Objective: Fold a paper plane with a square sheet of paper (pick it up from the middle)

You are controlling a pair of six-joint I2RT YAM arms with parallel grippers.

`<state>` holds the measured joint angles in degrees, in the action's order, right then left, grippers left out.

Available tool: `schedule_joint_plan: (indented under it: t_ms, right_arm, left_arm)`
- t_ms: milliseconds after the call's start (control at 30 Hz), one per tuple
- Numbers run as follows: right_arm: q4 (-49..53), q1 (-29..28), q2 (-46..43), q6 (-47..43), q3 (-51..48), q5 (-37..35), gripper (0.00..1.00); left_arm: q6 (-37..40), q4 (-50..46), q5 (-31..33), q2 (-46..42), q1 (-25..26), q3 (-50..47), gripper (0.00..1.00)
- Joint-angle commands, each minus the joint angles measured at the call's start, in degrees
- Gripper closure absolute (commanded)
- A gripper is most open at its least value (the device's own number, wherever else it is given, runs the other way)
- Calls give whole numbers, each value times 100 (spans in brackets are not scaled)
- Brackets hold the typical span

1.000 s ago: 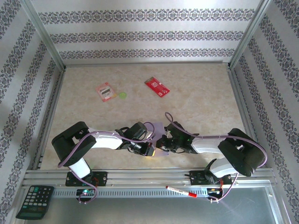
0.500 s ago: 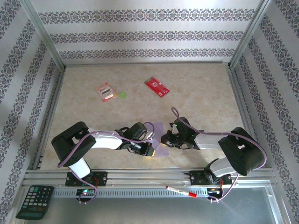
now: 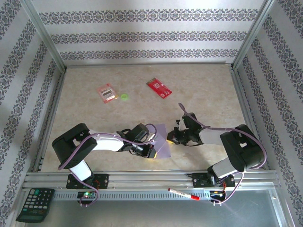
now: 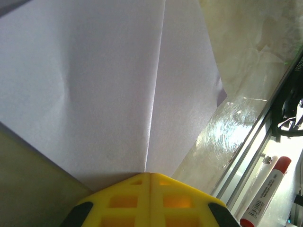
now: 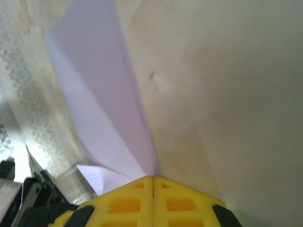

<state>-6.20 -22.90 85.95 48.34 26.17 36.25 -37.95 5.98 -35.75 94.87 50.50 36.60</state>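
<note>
Square sheet of paper [image 3: 162, 139]: lilac and part folded, with one centre crease clear in the left wrist view [image 4: 109, 85]. It sits well toward the arm bases from the red card [image 3: 158, 88], almost straight below it in the top view. No plane shape yet, so I judge this a mid-fold step.

Left pincer [image 3: 152, 152]: base-side and slightly left of the red card. Its fingers are together, clamped on the sheet edge right where the crease ends [image 4: 150, 176].

Right pincer [image 3: 172, 138]: base-side and slightly right of the red card. Its fingers are together, holding nothing, pressing along the fold to the sheet's edge. From the right wrist the sheet [image 5: 99, 94] looks raised off the bench [image 3: 203, 90]; I can't tell how much of it touches.

To do the step well:
- Treat the left grip as the anchor on the crease.
- Run the shut right fingertips along the folded flap to press it down.
- Don't pull the sheet against the left grip, since thin paper slips or tears.
- Keep it flat while pressing, and press outward from the crease.

The pink packet [image 3: 107, 92] lies left of the red card, far from the fold.
</note>
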Motion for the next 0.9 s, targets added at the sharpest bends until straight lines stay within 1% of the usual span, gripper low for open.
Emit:
schedule_joint_plan:
  t_ms: [0, 133, 267, 367, 467, 633, 733, 867]
  right_arm:
    - [489, 202, -226, -314, 140, -588, 100]
    - [585, -1, -795, -124, 71, -548, 100]
    - [470, -494, -1042, 189, -65, -691, 100]
    - [305, -879, -966, 375, -46, -872, 100]
    - [95, -1073, -635, 448, 19, -892, 100]
    - [-30, -1101, -275, 340, -6, -906, 100]
    - [-18, -1060, -193, 260, -141, -926, 100]
    - [30, -984, -178, 165, -307, -961, 100]
  left_arm:
    - [137, -1086, 460, 141, -31, -211, 100]
    - [134, -1099, 455, 128, -32, -188, 100]
    - [132, -1079, 448, 158, -31, -172, 100]
    - [130, -1070, 434, 189, -29, -154, 100]
    - [155, -1097, 424, 207, -31, -96, 100]
    - [162, -1162, 407, 182, -31, 60, 100]
    - [162, -1206, 267, 157, -31, 321, 100]
    - [31, -1204, 82, 22, -31, 635, 95]
